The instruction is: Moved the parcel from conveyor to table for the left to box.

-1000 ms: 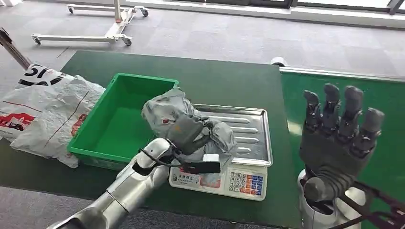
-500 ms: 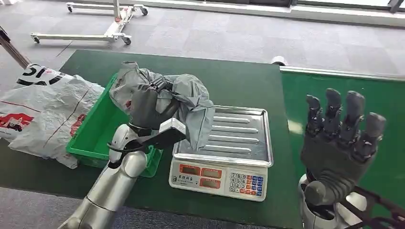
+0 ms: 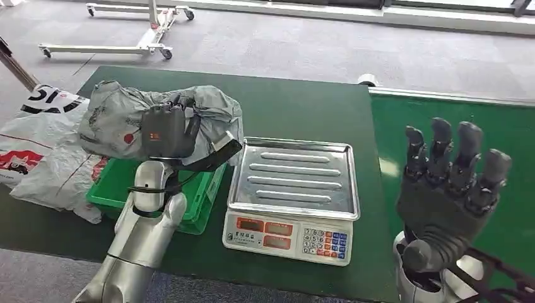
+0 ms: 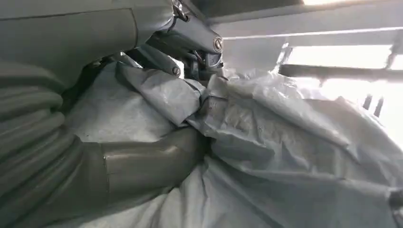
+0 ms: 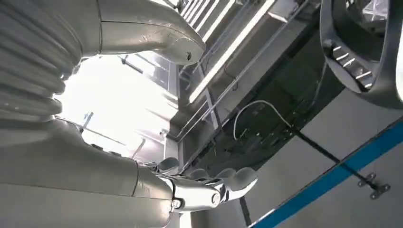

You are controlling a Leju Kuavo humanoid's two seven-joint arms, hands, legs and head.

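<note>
Gripping the grey parcel [image 3: 161, 123] above the green bin [image 3: 120, 183], the left hand [image 3: 165, 131] is needing a centred, low release, while the right hand [image 3: 449, 189] is idling, fingers spread.

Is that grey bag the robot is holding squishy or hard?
Probably squishy: the grey parcel looks crumpled and folds around the left hand gripping it. It likely flops, since its ends droop over the green bin. The film looks smooth, so perhaps slippery.
</note>
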